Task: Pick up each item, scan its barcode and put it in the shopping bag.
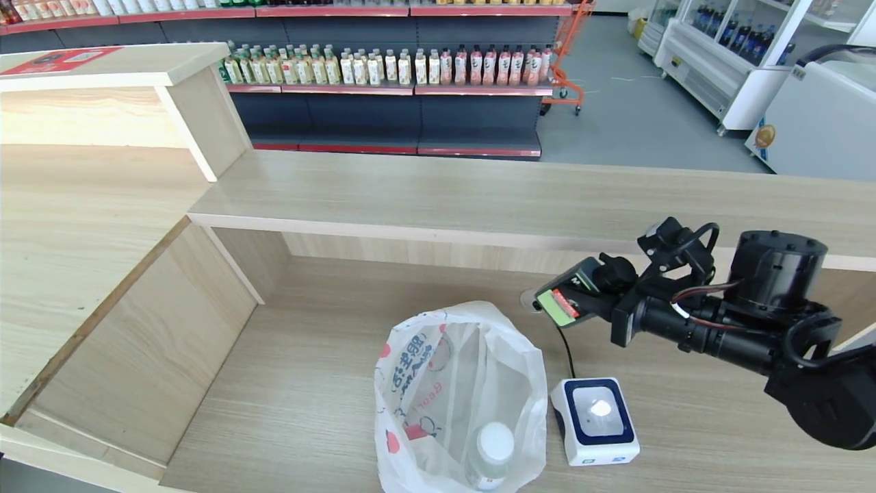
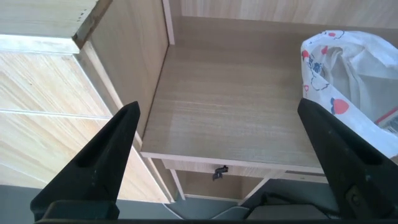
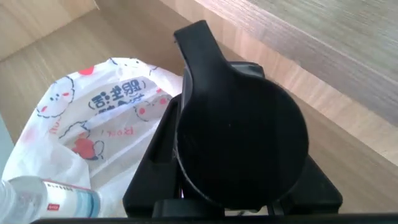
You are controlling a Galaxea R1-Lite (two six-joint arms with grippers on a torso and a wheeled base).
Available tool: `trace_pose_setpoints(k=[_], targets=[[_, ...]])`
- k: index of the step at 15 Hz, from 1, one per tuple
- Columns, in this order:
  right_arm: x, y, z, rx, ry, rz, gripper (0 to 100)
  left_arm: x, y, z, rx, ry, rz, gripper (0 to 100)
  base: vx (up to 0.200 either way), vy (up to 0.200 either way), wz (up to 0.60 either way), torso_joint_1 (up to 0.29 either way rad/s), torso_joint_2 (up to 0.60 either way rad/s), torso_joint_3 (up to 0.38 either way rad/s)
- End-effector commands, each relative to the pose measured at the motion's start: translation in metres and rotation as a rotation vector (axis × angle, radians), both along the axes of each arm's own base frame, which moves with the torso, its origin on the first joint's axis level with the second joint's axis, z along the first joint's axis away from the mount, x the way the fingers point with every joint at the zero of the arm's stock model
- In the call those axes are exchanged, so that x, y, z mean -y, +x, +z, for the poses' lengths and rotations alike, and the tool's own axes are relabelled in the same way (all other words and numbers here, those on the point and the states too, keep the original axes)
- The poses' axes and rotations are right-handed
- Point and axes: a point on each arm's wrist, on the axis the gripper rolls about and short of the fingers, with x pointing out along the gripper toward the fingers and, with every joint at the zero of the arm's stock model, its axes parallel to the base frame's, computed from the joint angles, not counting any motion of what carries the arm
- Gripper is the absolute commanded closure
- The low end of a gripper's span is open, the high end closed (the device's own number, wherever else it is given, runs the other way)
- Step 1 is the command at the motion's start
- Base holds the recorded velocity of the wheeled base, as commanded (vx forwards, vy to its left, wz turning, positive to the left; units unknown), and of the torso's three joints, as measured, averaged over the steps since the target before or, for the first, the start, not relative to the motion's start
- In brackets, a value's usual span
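Farthest to the left of the shopping bag (image 1: 438, 383) we find the left claw (image 2: 217, 109). Its two dark fingers (image 2: 102, 168) are spread wide with nothing between them. It hangs in front of the bench's near edge, well apart from the bag.

The shopping bag itself is white plastic with red and dark cartoon print. It stands on the bench with its mouth open toward us. Inside it, low against the right side, lies a clear bottle (image 1: 494, 448) with a white cap.

Just beside the bag on its right sits the scanner (image 1: 595, 418), a white block with a dark blue frame around a lit window. We cannot tell whether bag and scanner touch. A black cable (image 1: 565, 352) runs from the scanner's far end to a round hole (image 1: 530, 301) in the bench, behind the bag's right edge.

Above and beyond the bag's right rim, the right claw (image 1: 594, 284) is pinching a small dark box (image 1: 560, 305) with a green and red end. The box is held clear of the bench, past the far side of the scanner, with its coloured end turned toward the bag.

Far behind the bag, beyond the bench's raised ledge, we see shop shelves (image 1: 383, 68) lined with bottles.
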Motion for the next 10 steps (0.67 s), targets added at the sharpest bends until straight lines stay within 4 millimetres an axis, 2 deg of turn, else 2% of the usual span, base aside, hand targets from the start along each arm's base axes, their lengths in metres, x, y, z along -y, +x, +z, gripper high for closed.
trace_pose_setpoints(k=[1, 6, 10], targets=[[-0.010, -0.002, -0.014, -0.055, -0.014, 0.038, 100, 0.000, 0.000, 0.000, -0.002, -0.001, -0.002, 0, 0.000, 0.000, 0.00, 0.000, 0.00, 0.000], [-0.013, -0.028, -0.046, -0.172, -0.075, 0.086, 100, 0.000, 0.000, 0.000, -0.002, -0.002, -0.002, 0, 0.000, 0.000, 0.00, 0.000, 0.00, 0.000], [-0.019, -0.032, -0.072, -0.103, -0.134, 0.131, 100, 0.000, 0.000, 0.000, -0.002, -0.002, -0.002, 0, 0.000, 0.000, 0.00, 0.000, 0.00, 0.000]])
